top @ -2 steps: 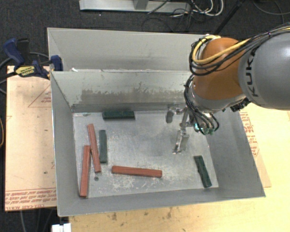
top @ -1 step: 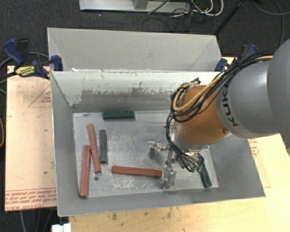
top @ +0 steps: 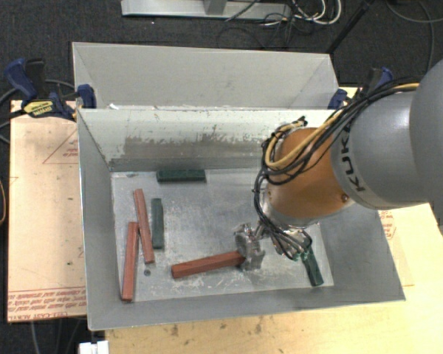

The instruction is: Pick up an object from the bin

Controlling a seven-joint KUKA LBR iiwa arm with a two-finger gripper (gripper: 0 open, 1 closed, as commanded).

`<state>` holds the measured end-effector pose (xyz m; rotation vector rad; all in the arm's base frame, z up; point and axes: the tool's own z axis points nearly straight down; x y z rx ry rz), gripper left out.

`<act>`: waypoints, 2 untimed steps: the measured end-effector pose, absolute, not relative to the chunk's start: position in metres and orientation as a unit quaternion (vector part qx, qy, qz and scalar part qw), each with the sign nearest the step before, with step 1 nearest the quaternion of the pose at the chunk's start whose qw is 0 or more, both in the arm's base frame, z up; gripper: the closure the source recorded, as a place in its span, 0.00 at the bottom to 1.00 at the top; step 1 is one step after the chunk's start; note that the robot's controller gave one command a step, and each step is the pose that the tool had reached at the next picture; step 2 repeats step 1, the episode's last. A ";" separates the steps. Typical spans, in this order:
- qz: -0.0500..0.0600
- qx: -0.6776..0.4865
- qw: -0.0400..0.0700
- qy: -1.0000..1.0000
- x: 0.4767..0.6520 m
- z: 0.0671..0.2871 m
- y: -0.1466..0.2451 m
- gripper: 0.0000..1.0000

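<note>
Hand (top: 249, 255) at right end of red-brown bar (top: 205, 265), front of bin (top: 96, 220)

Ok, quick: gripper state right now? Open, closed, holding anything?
Gripper: open or closed cannot be told. It sits low at the right end of the reddish-brown bar, and no hold on it can be confirmed.

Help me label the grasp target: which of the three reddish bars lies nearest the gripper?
The reddish bar lying crosswise near the front wall; its right end reaches the gripper. The other two lie lengthwise far left.
</note>
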<state>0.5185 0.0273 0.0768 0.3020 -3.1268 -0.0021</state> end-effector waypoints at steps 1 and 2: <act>0.000 0.222 -0.004 -0.975 0.511 0.215 0.045 1.00; 0.000 0.222 -0.004 -0.975 0.511 0.215 0.045 1.00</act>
